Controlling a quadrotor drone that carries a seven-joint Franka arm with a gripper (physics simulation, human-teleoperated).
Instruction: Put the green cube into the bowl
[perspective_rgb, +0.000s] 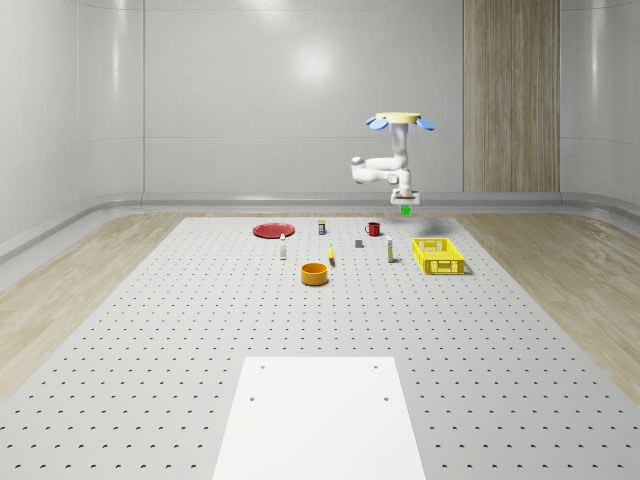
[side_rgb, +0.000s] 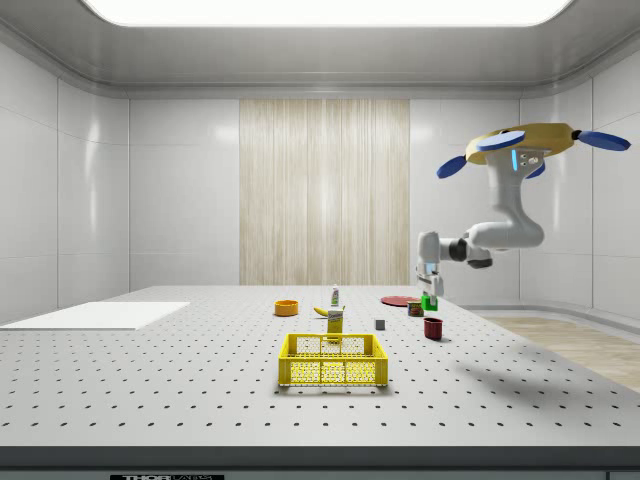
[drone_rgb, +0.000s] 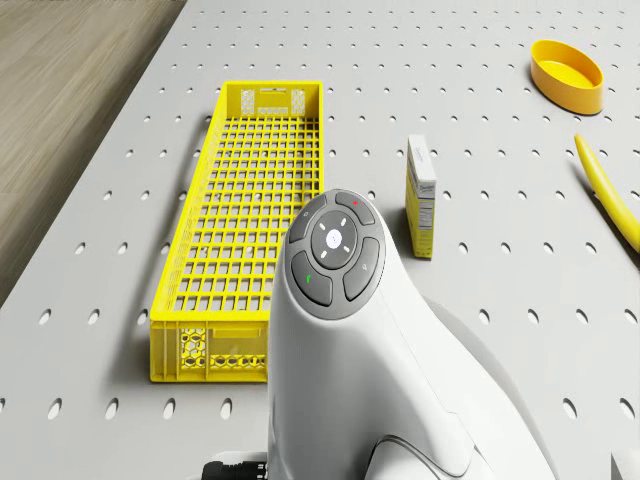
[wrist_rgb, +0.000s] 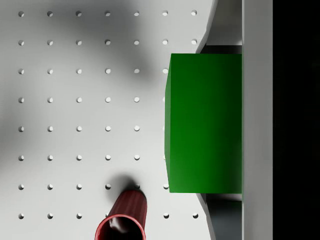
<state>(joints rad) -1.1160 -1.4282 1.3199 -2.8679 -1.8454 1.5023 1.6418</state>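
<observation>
Matt perforated table (perspective_rgb: 150, 330), glossy plastic-looking yellow crate (drone_rgb: 250, 200), smooth matt green cube (wrist_rgb: 205, 125), wood-grain floor (perspective_rgb: 60, 280).

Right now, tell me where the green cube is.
The green cube is off the table, held in the pincer under the hovering drone, above the red mug and far from the orange bowl.

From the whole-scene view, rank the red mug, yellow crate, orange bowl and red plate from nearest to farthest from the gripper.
The gripper holds the green cube in the air while the drone hovers.
1. Red mug, just toward the view's left and below.
2. Yellow crate, nearer the camera.
3. Orange bowl, left and nearer the camera.
4. Red plate, far left.
</observation>
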